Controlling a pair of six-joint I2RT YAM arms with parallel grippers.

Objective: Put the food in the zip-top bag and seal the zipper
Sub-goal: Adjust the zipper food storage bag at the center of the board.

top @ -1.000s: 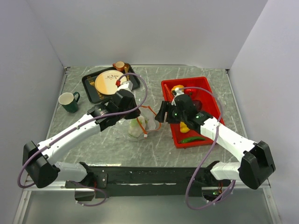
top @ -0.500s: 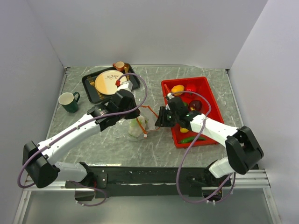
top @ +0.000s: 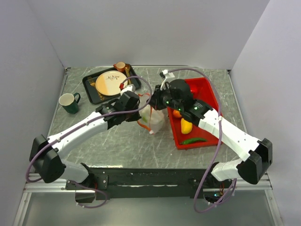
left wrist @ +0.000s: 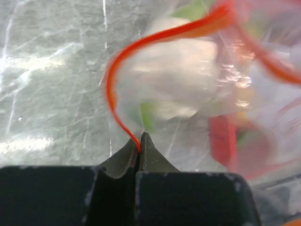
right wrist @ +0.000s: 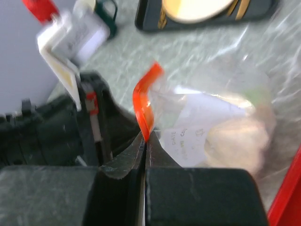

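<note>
Grey, marble-patterned tabletop (top: pixel 94 141) filling the overhead view, with white walls around it. Two white-and-black arms reaching in from the near edge toward the middle. Red rectangular tray (top: pixel 210 96) on the right side. Black tray (top: pixel 88 89) at the far left, bearing a round beige plate (top: pixel 110 83), with a small brown cup (top: pixel 121 66) at its far edge. Clear, crinkly zip-top bag (top: pixel 156 121) in the middle of the tabletop, just beside the red tray's left wall, its mouth drawn up between the two arms. Dark green mug (top: pixel 69 102) standing alone near the left wall. Left end effector (top: pixel 140 113) at the bag's left side, closed tight on the zipper (left wrist: pixel 113 80), with the thin orange-red strip pinched between its fingertips in the left wrist view. Right end effector (top: pixel 153 102) at the bag's far side, likewise clamped shut on the same orange-red strip, with the strip nipped between both fingers in the right wrist view. Inside the bag, a blurred, pale white-and-green cauliflower (left wrist: pixel 174 80) pressed against the plastic. In the near half of the red tray, a yellow mango (top: pixel 186 126), a green chili (top: pixel 193 140) just beside it toward the near wall, and an orange (top: pixel 177 113) partly hidden under the right arm. Far half of the tray mostly covered by that arm, contents there not clear.
</note>
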